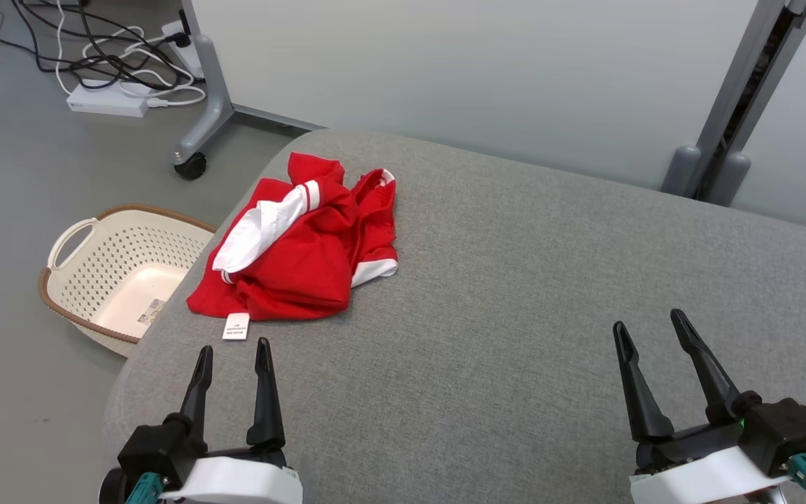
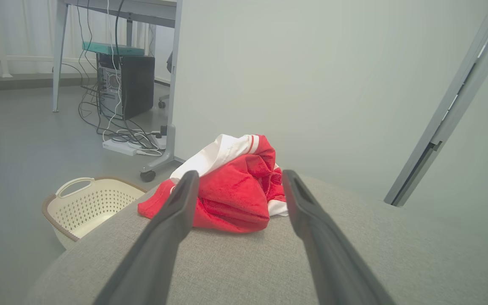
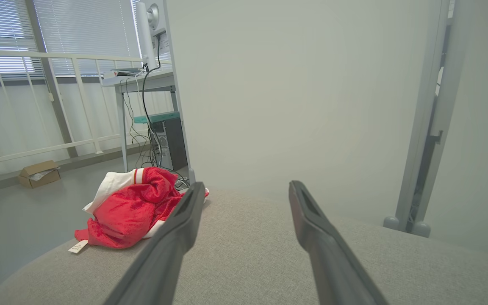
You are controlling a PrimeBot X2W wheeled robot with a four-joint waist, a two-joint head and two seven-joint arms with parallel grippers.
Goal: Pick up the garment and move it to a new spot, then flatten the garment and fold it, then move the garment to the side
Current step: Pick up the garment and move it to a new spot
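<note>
Both pincers are spread wide and empty: left pincer (image 1: 233, 345) hovers just short of the garment (image 1: 305, 245), right pincer (image 1: 648, 319) well apart from it. That red-and-white heap sits crumpled near the far left edge of the grey padded surface (image 1: 515, 280), with the basket (image 1: 105, 259) just off that edge. It looks soft, light and floppy (probably a jersey, hard to say while it's bunched). I'd pinch a thick red fold near the top, not the dangling label (image 1: 236, 326), which might tear.
</note>
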